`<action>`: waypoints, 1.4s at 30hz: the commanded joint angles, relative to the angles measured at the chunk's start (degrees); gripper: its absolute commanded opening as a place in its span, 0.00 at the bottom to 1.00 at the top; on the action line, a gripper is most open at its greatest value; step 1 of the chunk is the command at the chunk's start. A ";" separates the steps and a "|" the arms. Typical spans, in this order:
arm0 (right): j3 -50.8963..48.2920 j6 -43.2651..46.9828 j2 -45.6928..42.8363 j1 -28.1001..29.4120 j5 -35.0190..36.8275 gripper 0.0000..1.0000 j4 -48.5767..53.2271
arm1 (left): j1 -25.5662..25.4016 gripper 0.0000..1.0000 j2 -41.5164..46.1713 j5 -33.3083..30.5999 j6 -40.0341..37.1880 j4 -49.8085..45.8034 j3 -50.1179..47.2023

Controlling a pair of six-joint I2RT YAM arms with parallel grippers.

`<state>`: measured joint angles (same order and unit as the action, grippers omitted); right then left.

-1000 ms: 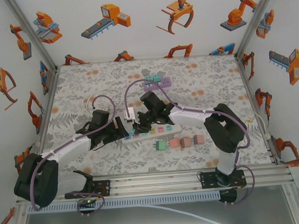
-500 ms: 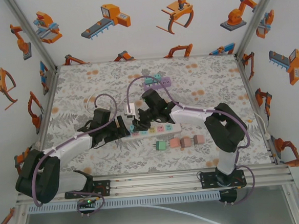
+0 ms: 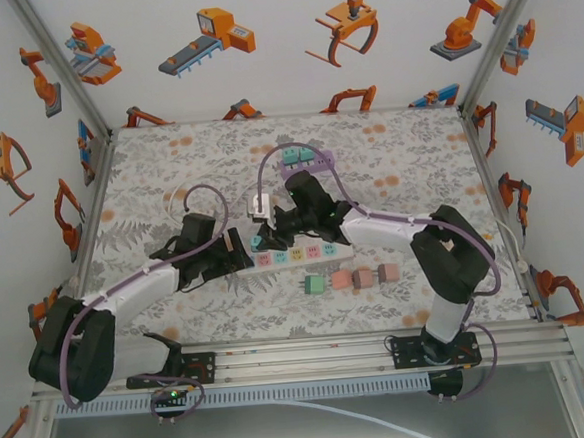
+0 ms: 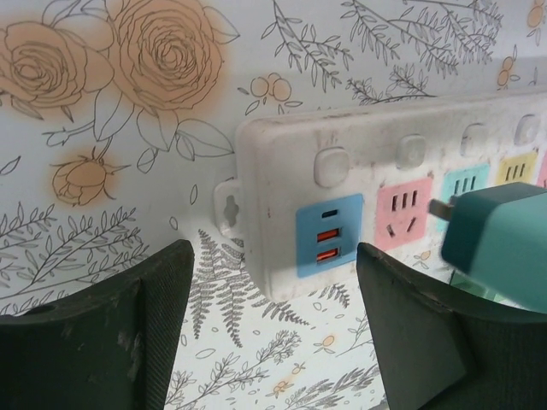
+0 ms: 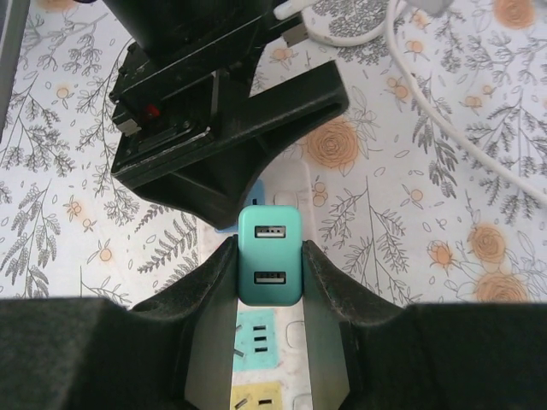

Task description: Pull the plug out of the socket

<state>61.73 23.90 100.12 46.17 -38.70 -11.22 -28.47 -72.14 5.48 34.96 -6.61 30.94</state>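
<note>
- The plug [image 5: 270,266] is a small teal charger cube with 2 USB ports on its back face. It sits at the left end of the white power strip [image 4: 342,162], over the pink outlet just beside the blue USB panel.
- In the left wrist view, 1 bare metal prong [image 4: 439,209] shows between the cube and the strip's face. I judge it at least partly out, but I cannot tell whether the tips are clear.
- I expect it to handle as a light, rigid, hard-shelled piece. It won't give under pressure, but its glossy sides could slip if I pull at an angle.
- The best hold is on the 2 flat opposite sides, pulling straight along the prongs. Tilting risks binding them in the outlet.
- My right pincer [image 5: 268,252] is clamped tight on exactly those 2 sides, with the USB face showing between the fingers.
- My left pincer [image 4: 273,256] stands wide open and grips nothing. The strip's end lies between and ahead of its fingers, and bare counter [image 3: 168,167] shows between 1 finger and the strip.
- The strip looks light enough to lift along with the plug, so I judge it needs holding down at that end.
- Further out, a white cable [image 5: 444,102] loops across the floral counter, and a short row of small blocks [image 3: 352,278] lies near the strip's front edge.
</note>
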 commanded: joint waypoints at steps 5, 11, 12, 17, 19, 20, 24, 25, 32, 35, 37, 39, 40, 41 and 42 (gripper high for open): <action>-4.60 -14.20 -7.27 -0.73 9.51 0.20 -9.52 | -0.25 0.73 5.90 -0.13 -1.82 -8.13 -0.70; -5.24 -31.62 -12.70 -0.82 22.04 0.21 -7.65 | -0.32 0.76 14.06 3.21 -6.28 -10.78 1.79; -6.43 -34.45 -13.64 -0.79 24.18 0.21 -8.81 | -0.42 0.77 15.18 4.44 -7.57 -11.09 2.32; -14.10 -50.72 -19.17 -0.73 35.28 0.21 -15.20 | -1.28 0.78 21.04 7.26 -13.89 -14.66 6.42; -16.48 -56.84 -21.06 -0.49 38.68 0.20 -15.84 | -2.06 0.78 23.61 8.17 -16.55 -15.61 7.82; -17.76 -59.90 -22.10 -0.10 40.93 0.20 -15.85 | -2.52 0.78 25.04 8.93 -17.86 -15.78 8.39; -23.24 -68.06 -26.03 3.56 49.57 0.18 -16.89 | -4.73 0.79 29.94 10.50 -23.30 -16.88 10.79; -24.49 -69.38 -27.05 5.26 52.45 0.18 -16.82 | -5.23 0.80 30.91 10.82 -24.88 -17.44 11.51; -29.28 -79.35 -31.15 18.60 71.43 0.18 -11.16 | -6.73 0.87 33.88 15.79 -37.16 -23.17 16.53; -30.02 -83.51 -30.76 22.91 76.97 0.18 -9.40 | -6.78 0.95 34.61 17.42 -41.92 -25.13 17.44; -30.02 -85.39 -29.67 25.13 79.81 0.18 -9.17 | -6.95 1.00 35.12 18.58 -44.19 -26.26 17.60; -29.60 -86.70 -27.85 27.08 82.19 0.18 -9.17 | -6.95 0.97 35.12 20.86 -47.19 -28.10 18.01; -29.14 -87.31 -26.60 27.81 83.00 0.19 -9.23 | -7.09 0.97 34.89 21.93 -48.59 -29.51 18.45; -28.69 -87.81 -25.69 28.45 83.54 0.19 -9.23 | -7.12 0.97 34.64 22.35 -49.75 -30.61 18.69; -28.32 -88.62 -24.23 29.11 84.23 0.19 -9.25 | -7.13 0.97 34.50 22.55 -50.81 -31.83 18.90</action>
<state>32.21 -60.14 73.36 73.76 37.89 -20.82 -35.29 -37.56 24.14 -8.99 -33.65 48.01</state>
